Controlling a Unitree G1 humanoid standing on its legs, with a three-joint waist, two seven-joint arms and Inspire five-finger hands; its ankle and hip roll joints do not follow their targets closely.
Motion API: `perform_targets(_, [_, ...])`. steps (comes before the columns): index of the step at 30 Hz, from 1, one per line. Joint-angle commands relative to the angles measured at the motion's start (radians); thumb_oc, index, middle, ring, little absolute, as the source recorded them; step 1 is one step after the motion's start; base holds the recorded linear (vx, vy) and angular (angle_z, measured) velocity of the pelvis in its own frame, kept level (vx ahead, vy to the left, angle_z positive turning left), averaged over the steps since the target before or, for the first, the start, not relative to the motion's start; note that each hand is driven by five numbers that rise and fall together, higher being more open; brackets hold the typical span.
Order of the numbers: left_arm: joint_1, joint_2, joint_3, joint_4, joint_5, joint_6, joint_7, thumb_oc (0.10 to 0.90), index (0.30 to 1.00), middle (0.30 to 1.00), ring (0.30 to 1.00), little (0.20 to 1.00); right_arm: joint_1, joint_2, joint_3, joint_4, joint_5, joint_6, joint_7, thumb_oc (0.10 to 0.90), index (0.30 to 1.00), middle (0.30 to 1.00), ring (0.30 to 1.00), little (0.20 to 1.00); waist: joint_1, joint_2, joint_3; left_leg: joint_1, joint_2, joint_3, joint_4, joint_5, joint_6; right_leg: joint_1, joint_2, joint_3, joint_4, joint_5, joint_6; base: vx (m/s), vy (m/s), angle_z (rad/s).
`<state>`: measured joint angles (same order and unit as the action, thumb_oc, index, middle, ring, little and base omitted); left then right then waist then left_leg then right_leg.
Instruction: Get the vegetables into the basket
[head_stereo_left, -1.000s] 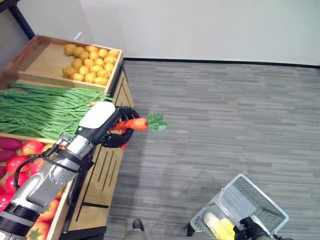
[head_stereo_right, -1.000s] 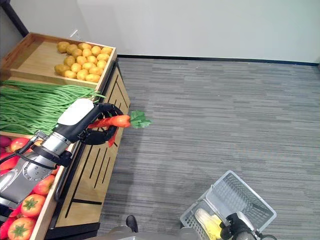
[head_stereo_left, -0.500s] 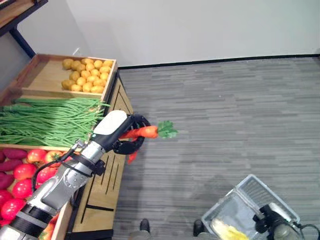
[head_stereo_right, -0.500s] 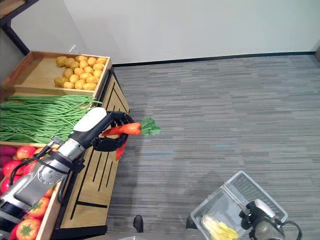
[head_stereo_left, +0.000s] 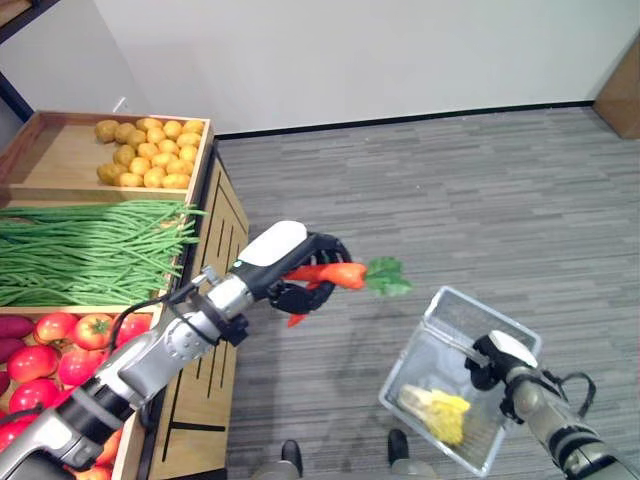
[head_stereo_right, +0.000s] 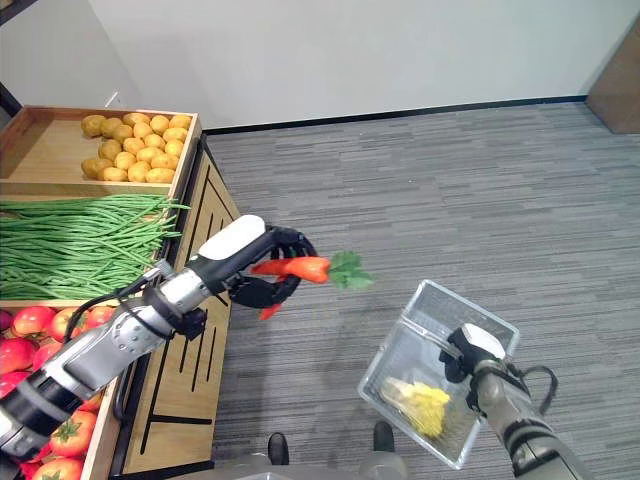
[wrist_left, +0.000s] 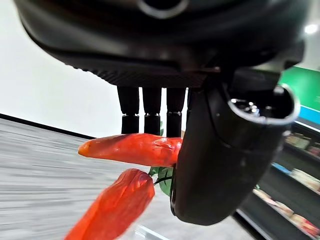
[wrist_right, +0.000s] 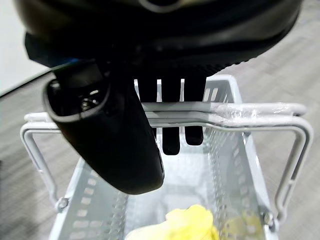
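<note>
- The left hand (head_stereo_left: 300, 272) curls its fingers around a carrot (head_stereo_left: 330, 273) and a red chili (wrist_left: 112, 207), over the floor.
- The right hand (head_stereo_right: 468, 350) grips the basket (head_stereo_right: 400, 345) handle.
- The loosely held chili may slip and fall short of the basket.

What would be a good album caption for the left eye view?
Left hand carries a carrot from the produce stand toward the basket held by the right hand.

Orange carrot (head_stereo_left: 328, 272) with green leaves and red pepper (wrist_left: 116, 206) held above floor, beside clear basket (head_stereo_left: 452, 310).
</note>
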<state>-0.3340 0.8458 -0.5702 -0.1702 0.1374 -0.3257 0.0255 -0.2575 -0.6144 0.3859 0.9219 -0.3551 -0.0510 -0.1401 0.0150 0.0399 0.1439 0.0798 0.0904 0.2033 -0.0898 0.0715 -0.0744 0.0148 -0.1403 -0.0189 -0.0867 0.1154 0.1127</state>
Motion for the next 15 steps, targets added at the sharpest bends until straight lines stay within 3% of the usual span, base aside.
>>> perform_targets(1, [-0.110,-0.078,-0.035,-0.044,-0.147,-0.052,0.005,0.400,0.300,0.300,0.300,0.300,-0.232,-0.042,0.043,-0.016,0.033,-0.037,-0.096,0.400,0.300,0.300,0.300,0.300,0.015,-0.062,-0.075,-0.012,0.002,-0.018,0.003,-0.022,0.002,0.010,-0.017,-0.053,0.004,0.001,0.042,0.00,0.000,0.00])
perform_targets(9, [-0.112,-0.183,-0.144,-0.004,-0.229,-0.019,-0.047,0.400,0.300,0.300,0.300,0.300,-0.417,0.032,0.101,0.018,0.064,-0.024,-0.139,0.400,0.300,0.300,0.300,0.300,0.020,-0.056,-0.078,-0.006,0.011,-0.016,0.003,-0.018,0.001,0.017,-0.009,-0.051,0.000,-0.001,0.035,0.00,0.000,0.00])
perform_targets(15, [-0.081,-0.235,-0.161,0.066,-0.261,0.009,-0.068,0.400,0.300,0.300,0.300,0.300,-0.475,0.057,0.109,-0.017,0.090,-0.019,-0.154,0.400,0.300,0.300,0.300,0.300,0.022,-0.052,-0.081,-0.005,0.016,-0.009,0.003,-0.016,-0.001,0.016,-0.004,-0.048,-0.001,0.000,0.031,0.00,0.000,0.00])
